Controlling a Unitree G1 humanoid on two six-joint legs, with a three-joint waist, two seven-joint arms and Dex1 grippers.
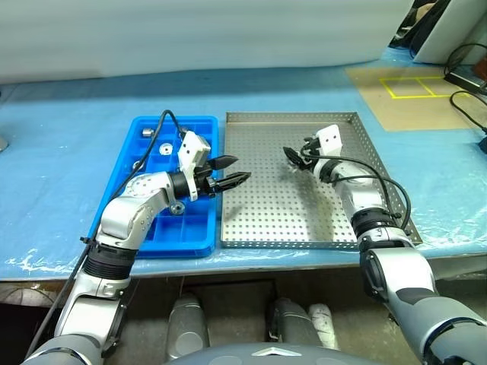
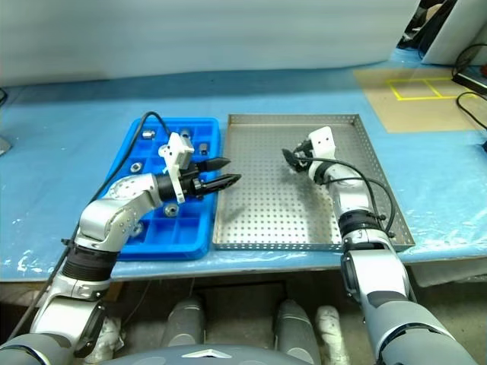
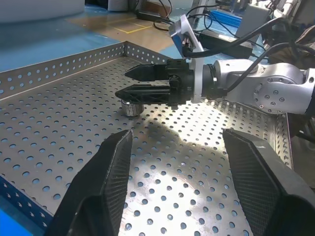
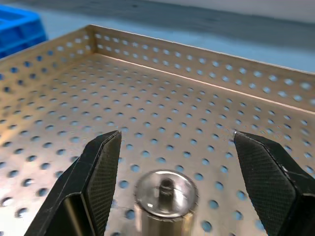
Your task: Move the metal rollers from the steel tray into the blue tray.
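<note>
One metal roller (image 4: 166,194) stands upright on the perforated floor of the steel tray (image 1: 251,220). My right gripper (image 4: 176,135) is open around it, a finger on each side with a gap to both. The left wrist view shows the same roller (image 3: 132,107) just under the right gripper (image 3: 123,83). My left gripper (image 1: 240,169) hovers open and holds nothing, over the seam between the steel tray and the blue tray (image 1: 122,182), pointing toward the right gripper (image 1: 291,157). A few rollers (image 1: 164,149) sit in the blue tray's compartments.
Both trays lie side by side on a table under a blue sheet (image 1: 61,152). At the back right is a brown mat with yellow tape squares (image 1: 415,87), with black cables (image 1: 466,103) beside it. The table's front edge runs just below the trays.
</note>
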